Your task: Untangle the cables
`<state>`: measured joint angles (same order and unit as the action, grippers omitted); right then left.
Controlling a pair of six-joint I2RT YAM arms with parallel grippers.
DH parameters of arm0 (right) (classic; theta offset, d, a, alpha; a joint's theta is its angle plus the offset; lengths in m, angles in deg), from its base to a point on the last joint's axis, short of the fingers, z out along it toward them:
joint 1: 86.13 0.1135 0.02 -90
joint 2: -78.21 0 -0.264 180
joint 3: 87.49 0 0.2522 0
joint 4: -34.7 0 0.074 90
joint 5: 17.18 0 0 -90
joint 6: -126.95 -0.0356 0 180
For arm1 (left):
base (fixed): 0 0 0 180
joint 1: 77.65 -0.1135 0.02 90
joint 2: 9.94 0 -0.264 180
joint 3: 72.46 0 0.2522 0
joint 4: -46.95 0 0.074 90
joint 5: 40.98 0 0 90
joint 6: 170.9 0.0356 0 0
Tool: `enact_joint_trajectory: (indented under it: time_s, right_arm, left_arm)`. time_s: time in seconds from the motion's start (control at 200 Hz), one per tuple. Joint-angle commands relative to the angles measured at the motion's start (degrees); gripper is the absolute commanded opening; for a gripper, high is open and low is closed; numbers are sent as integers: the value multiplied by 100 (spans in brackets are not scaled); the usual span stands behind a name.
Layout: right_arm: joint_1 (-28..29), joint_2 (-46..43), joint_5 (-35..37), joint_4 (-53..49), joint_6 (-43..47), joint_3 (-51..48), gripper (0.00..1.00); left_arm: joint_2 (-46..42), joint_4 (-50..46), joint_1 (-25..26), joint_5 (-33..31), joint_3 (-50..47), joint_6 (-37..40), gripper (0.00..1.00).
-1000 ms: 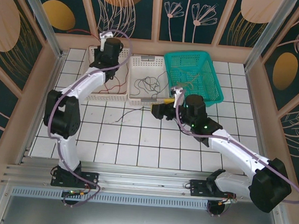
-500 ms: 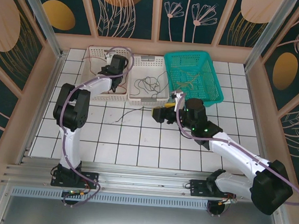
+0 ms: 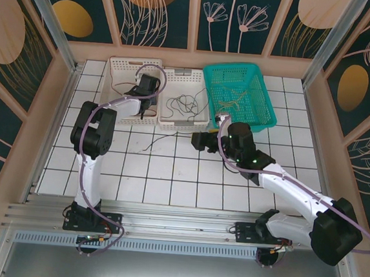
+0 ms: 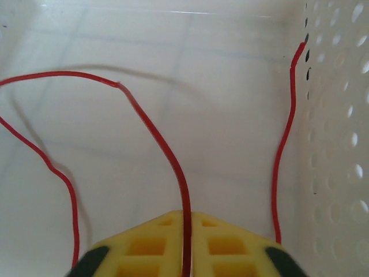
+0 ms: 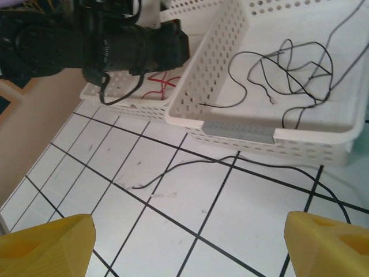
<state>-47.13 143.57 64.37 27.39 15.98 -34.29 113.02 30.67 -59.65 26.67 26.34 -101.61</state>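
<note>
My left gripper (image 4: 185, 214) is down inside the left white basket (image 3: 117, 64), its yellow pads closed on a red cable (image 4: 154, 134) that runs up between them. The same cable loops over the basket floor and up along the perforated wall. From above, the left gripper (image 3: 144, 104) sits at the basket's right side. A black cable (image 5: 190, 167) trails across the tiles from the middle basket's front. My right gripper (image 5: 190, 242) hovers open above it, fingers (image 5: 52, 242) wide apart. More black cables (image 5: 288, 69) curl in the middle white basket (image 3: 173, 121).
A teal basket (image 3: 269, 107) at the back right holds a yellow-olive cable (image 3: 233, 102). The three baskets stand side by side along the back wall. Wooden walls close in the tiled table on three sides.
The left arm has folded and its gripper has come down from the back of the left basket to its near right side. The right gripper has barely shifted.
</note>
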Motion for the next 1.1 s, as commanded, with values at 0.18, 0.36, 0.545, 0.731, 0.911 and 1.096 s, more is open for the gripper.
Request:
enact_joint_trajectory:
  time_s: [0.18, 0.36, 0.545, 0.731, 0.911, 1.096]
  right_arm:
    - [-75, 316, 289, -275, -280, -208, 86]
    - [-194, 512, 383, -248, -293, -235, 86]
    - [-487, 873, 388, -284, -432, -222, 86]
    - [-669, 1266, 461, -298, -419, -177, 85]
    - [-736, 1502, 600, -234, -399, -201, 86]
    - [-730, 1755, 807, -246, -373, -41, 85]
  left_arm:
    - [-552, -169, -32, 343, -158, -80, 60]
    - [-1085, -342, -28, 513, -130, -161, 78]
    - [-1679, -590, -29, 955, 24, -180, 98]
    - [-2234, -933, -29, 1244, 44, -229, 99]
    - [-2875, -1197, -1, 1437, -70, -364, 99]
    - [-3410, -1412, 25, 1444, -237, -522, 98]
